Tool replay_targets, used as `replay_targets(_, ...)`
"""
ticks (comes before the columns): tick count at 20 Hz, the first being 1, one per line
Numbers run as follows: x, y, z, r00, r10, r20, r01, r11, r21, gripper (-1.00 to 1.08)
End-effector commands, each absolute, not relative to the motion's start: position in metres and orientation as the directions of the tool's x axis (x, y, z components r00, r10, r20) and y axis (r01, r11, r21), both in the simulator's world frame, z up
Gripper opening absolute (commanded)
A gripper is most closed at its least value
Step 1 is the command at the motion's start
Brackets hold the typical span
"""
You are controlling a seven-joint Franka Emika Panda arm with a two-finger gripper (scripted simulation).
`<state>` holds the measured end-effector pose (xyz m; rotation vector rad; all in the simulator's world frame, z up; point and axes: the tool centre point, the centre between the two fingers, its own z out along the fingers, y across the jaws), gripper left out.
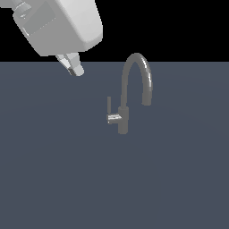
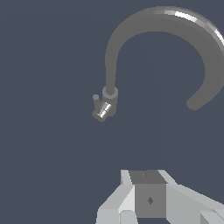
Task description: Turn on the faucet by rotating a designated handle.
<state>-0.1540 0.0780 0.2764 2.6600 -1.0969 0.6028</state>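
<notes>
The gripper (image 1: 74,67) hangs well apart from the handle (image 1: 108,105), gripping nothing; how wide it stands cannot be told. The handle stands upright on its shiny stub (image 1: 113,118), toward the exterior view's left of the faucet (image 1: 129,94), probably unturned. Around lies a plain slate-blue surface (image 1: 53,179) under black background.

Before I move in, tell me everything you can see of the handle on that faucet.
The handle is a thin, straight grey rod standing upright from the end of a short shiny stub, which sticks out sideways from the faucet body toward the exterior view's left. It looks like metal, darker than the stub. Its top ends well below the spout's arch. Nothing touches it: the hand hangs apart, higher and further to the exterior view's left.
</notes>
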Motion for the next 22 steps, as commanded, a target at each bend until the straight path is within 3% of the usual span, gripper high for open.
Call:
replay_targets(1,-0.147,0.079,0.269,0.615,-0.642,0.457,-0.73,-0.684,0.022,-1.0)
replay_targets(22,-0.096,0.078,0.224,0.429,-0.713,0.555,-0.847,-0.531,-0.029,-1.0)
